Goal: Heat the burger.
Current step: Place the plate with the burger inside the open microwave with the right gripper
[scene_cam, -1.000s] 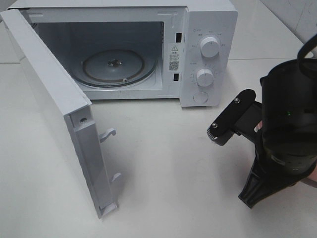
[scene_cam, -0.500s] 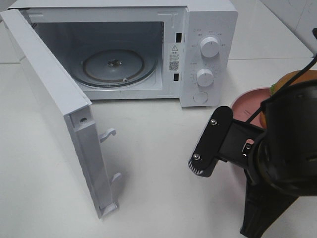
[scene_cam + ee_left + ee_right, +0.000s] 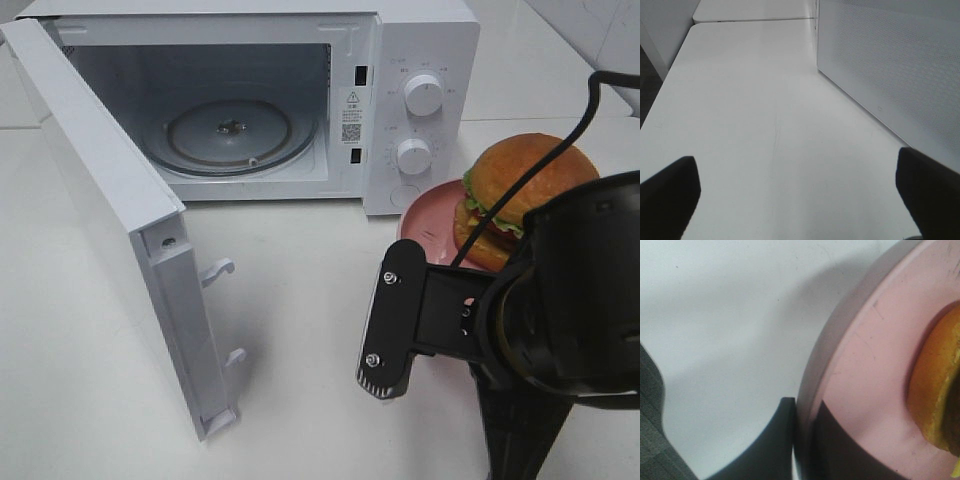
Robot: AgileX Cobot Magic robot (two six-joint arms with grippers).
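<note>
- The burger point(image 3: 525, 185) sits on a pink plate point(image 3: 428, 215), at the right, just nearer than the microwave point(image 3: 420, 40).
- Right gripper point(image 3: 802, 420): jaws narrow, pinching the plate's rim.
- Left gripper point(image 3: 799, 195): jaws wide, holding nothing, beside the open door point(image 3: 100, 190).

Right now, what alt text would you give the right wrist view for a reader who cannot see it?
The right gripper has its dark jaws shut on the rim of a pink plate, one jaw on each side of it. The burger shows as an orange-brown bun edge on the plate, with the white table beyond.
</note>
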